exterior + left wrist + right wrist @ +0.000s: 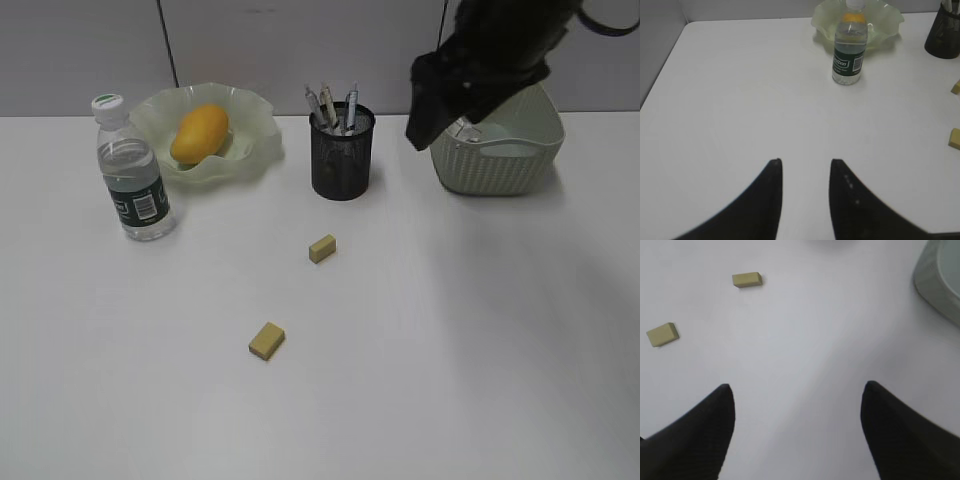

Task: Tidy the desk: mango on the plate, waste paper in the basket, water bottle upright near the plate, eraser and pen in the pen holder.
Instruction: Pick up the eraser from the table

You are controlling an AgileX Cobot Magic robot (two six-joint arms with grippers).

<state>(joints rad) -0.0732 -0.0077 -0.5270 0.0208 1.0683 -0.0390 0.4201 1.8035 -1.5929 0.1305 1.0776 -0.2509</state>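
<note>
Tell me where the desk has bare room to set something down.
Free: the near desk in front of the two erasers, and right of them below the basket. Crowded: the back row, bottle, plate, pen holder.

A: What is in the background?

B: A plain pale grey panelled wall [300, 45] fills the 12 o'clock edge of the exterior view.

A: Any marks on it?

B: One thin dark seam [168, 45] at about 11 o'clock, slightly slanted, reaching the wall's lower edge.
</note>
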